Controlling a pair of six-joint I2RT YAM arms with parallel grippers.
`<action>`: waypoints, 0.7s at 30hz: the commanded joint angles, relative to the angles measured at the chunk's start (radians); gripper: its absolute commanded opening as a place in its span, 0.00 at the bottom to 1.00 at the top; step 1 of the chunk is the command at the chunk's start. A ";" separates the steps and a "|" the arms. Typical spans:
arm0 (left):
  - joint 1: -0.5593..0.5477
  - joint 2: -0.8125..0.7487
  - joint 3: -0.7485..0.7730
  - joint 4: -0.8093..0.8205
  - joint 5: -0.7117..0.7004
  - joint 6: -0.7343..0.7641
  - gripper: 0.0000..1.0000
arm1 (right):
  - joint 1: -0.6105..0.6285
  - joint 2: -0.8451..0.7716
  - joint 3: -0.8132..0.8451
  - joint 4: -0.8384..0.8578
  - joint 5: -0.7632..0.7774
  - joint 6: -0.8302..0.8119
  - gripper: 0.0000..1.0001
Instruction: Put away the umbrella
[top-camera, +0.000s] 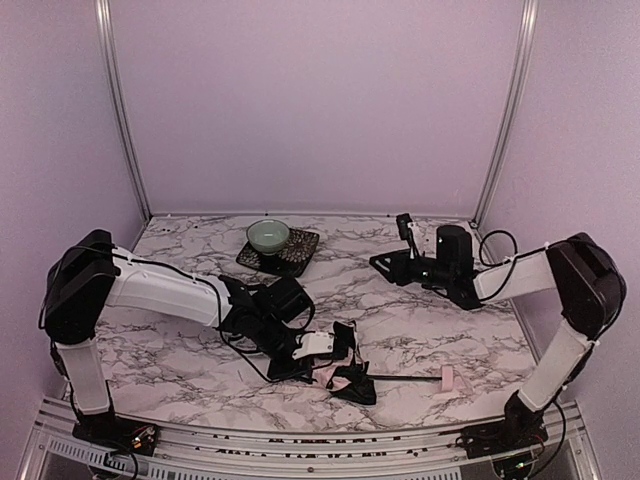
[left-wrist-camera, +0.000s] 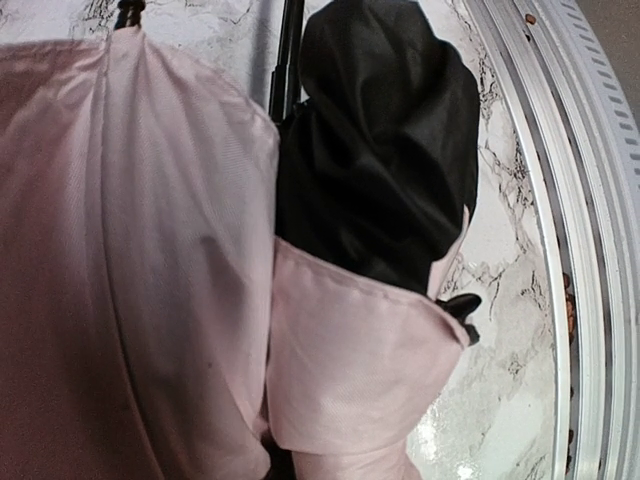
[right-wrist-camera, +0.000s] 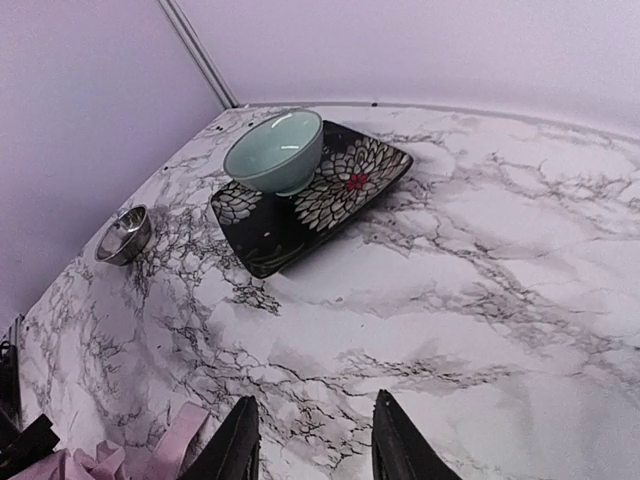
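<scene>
Marbled surface (top-camera: 420, 330) between pale lilac walls (top-camera: 320, 100); umbrella (top-camera: 352, 385) crumpled near front edge, pinched in closed left claw (top-camera: 312, 347); right claw (right-wrist-camera: 315, 440) parted, empty, well apart toward right edge

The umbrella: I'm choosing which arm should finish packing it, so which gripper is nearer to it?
Left. The left gripper is down in the umbrella's bunched fabric near the front edge; the right gripper hangs open over the table farther back and right, apart from it.

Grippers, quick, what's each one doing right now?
Left gripper: closed, apparently pinching the umbrella fabric.
Right gripper: open, holding nothing.
</scene>
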 joint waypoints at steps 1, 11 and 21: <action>0.022 0.125 -0.018 -0.239 0.010 -0.037 0.00 | 0.013 -0.188 -0.010 -0.224 0.066 -0.122 0.38; 0.087 0.187 0.069 -0.343 0.122 -0.091 0.00 | 0.553 -0.572 -0.157 -0.504 0.271 -0.665 0.37; 0.119 0.218 0.112 -0.403 0.171 -0.114 0.00 | 0.911 -0.447 -0.149 -0.581 0.666 -0.898 0.47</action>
